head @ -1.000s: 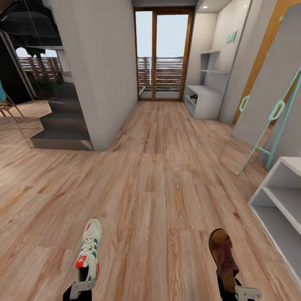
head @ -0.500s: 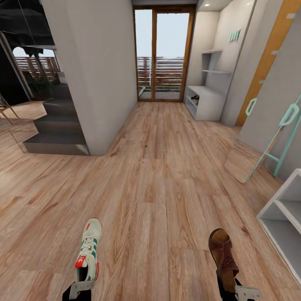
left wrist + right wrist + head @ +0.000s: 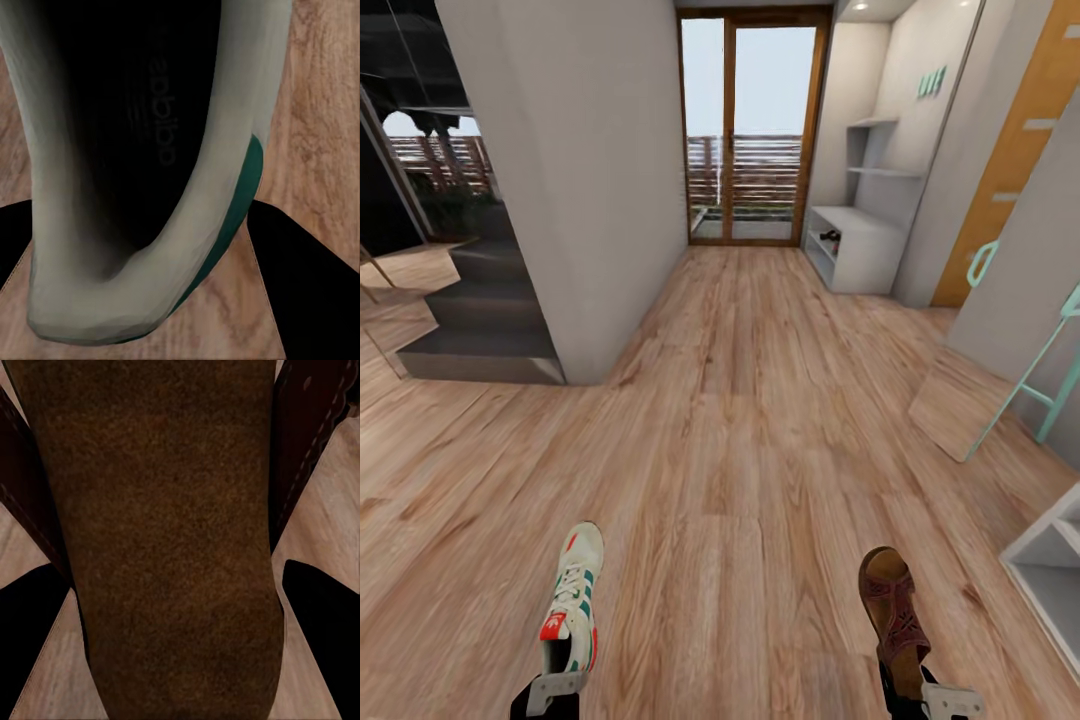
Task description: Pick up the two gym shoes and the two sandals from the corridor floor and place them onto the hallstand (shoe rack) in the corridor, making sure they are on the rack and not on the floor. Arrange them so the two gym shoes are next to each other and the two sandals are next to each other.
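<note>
Left gripper (image 3: 552,690) clamping the heel of a gym shoe (image 3: 572,600), toe pointing down the corridor toward the hallstand (image 3: 857,245). Hanging clear above the corridor floor (image 3: 730,440), well short of the hallstand. Seeing, from the left wrist view, the shoe's dark opening and green heel trim (image 3: 244,187), with both dark fingers (image 3: 315,277) flanking the heel.

Right gripper (image 3: 935,698) pinching the heel end of a sandal (image 3: 893,610), strapped toe forward, level with the shoe and just as far from the hallstand. Showing, in the right wrist view, the tan insole (image 3: 165,532) running out between the dark fingers (image 3: 322,615).

Spotting something small and dark on the hallstand's low open shelf, too small to name. Passing a plain grey bench (image 3: 1050,570) low at the right, nearer than the hallstand.

Judging the risks now: holding each by the heel only, so any jolt while rolling risks tipping or slipping one loose. Drifting right risks clipping the bench or the mint-framed mirror (image 3: 1040,385). Mistaking that bench for the hallstand risks a wrong drop.
</note>
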You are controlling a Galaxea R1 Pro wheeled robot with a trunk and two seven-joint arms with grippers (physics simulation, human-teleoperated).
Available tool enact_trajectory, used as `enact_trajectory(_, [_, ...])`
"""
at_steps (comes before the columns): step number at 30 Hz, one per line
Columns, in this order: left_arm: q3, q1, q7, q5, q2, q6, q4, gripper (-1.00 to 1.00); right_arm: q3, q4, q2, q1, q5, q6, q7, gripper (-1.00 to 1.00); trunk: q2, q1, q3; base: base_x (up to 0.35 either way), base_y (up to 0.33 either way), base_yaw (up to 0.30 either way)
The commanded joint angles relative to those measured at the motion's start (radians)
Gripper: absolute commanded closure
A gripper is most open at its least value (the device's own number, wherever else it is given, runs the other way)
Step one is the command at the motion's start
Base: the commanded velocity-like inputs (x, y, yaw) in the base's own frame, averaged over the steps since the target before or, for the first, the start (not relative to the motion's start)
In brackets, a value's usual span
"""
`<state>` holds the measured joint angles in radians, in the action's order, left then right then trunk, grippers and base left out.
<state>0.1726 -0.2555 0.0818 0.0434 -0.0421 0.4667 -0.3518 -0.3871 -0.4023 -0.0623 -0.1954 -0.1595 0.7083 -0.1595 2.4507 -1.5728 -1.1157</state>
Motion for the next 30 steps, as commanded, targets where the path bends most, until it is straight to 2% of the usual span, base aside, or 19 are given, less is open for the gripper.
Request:
enact_trajectory(1, [0.009,-0.001,0.010,0.004,0.000,0.003,0.001,1.00,-0.009,0.000,0.001,-0.001,-0.009,0.003,-0.005,1.00,0.000,0.000,-0.001,0.340,0.000,0.000])
enact_trajectory(23, [0.008,-0.001,0.010,0.004,-0.001,0.003,0.001,1.00,-0.009,0.002,0.002,-0.001,-0.009,0.004,-0.005,1.00,0.000,0.000,-0.001,0.340,0.000,0.000])
enact_trajectory(30, [0.009,-0.001,0.010,0.004,-0.001,0.003,0.001,1.00,-0.009,0.002,0.002,-0.001,-0.009,0.004,-0.005,1.00,0.000,0.000,0.008,0.340,0.000,0.000])
